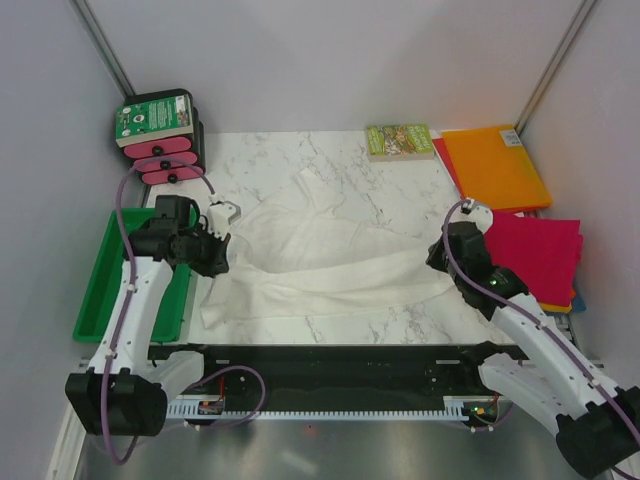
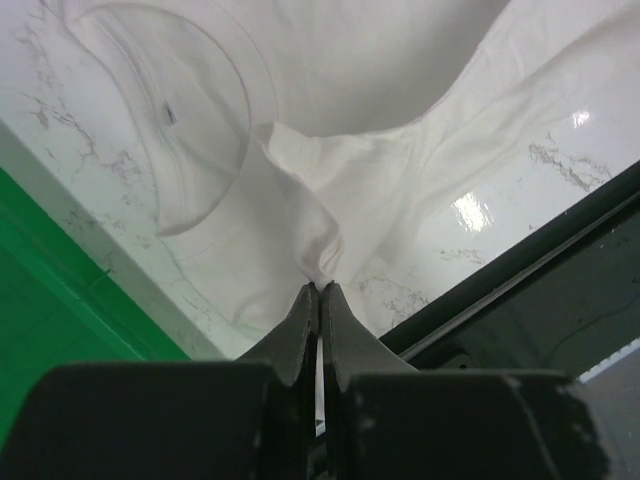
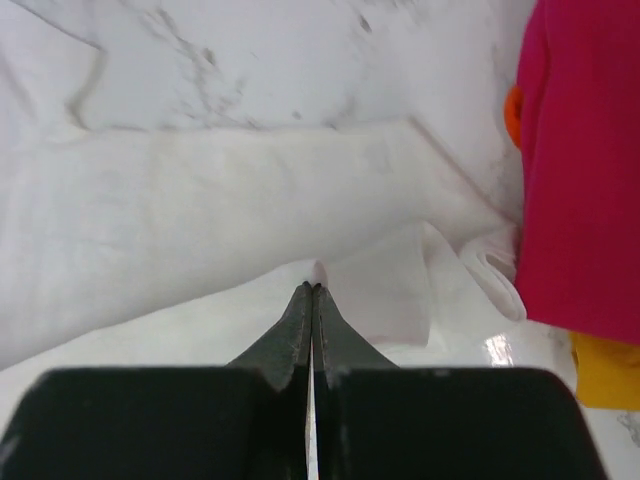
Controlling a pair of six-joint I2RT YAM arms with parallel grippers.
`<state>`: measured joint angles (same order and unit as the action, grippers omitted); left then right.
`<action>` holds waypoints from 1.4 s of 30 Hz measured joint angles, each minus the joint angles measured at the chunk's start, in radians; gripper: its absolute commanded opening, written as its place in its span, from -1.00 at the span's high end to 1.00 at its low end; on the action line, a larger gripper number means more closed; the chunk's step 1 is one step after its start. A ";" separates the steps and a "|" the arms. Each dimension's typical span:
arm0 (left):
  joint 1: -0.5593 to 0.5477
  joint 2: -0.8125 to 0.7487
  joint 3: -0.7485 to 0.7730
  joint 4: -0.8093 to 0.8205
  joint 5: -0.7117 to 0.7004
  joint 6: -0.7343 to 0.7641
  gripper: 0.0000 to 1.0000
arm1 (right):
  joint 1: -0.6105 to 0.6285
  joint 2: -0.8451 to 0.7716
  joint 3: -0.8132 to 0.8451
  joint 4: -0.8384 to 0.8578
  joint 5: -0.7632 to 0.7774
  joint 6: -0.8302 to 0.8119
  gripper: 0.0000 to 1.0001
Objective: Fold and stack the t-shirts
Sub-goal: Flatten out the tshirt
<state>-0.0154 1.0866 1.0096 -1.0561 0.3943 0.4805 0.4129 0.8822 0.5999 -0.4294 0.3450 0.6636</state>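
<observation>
green tray (image 1: 95,300) far left; left gripper (image 2: 320,292) jaws pinched shut on a bunched fold of the white t-shirt (image 1: 330,250) near its collar; shirt crumpled across mid worktop (image 1: 400,322); right gripper (image 3: 313,290) jaws clamped on its right end, just beside the folded magenta t-shirt (image 1: 545,250); orange t-shirt (image 1: 495,165) behind

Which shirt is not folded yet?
The white t-shirt, spread wrinkly on the table; the magenta t-shirt and orange t-shirt lie folded flat at the right.
</observation>
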 measured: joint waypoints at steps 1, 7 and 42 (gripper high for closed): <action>0.000 -0.018 0.006 0.004 -0.004 -0.014 0.96 | 0.005 -0.018 0.048 -0.016 -0.006 -0.019 1.00; 0.000 -0.166 0.170 0.041 -0.058 -0.135 0.96 | 0.010 -0.072 0.419 -0.129 -0.034 -0.153 1.00; -0.057 -0.270 0.779 0.178 -0.308 -0.291 0.96 | 0.021 0.032 0.913 -0.313 0.079 -0.331 1.00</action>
<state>-0.0727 0.8165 1.7882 -0.8783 0.0860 0.1890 0.4335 0.9138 1.5127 -0.7422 0.4244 0.3328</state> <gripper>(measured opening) 0.025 0.006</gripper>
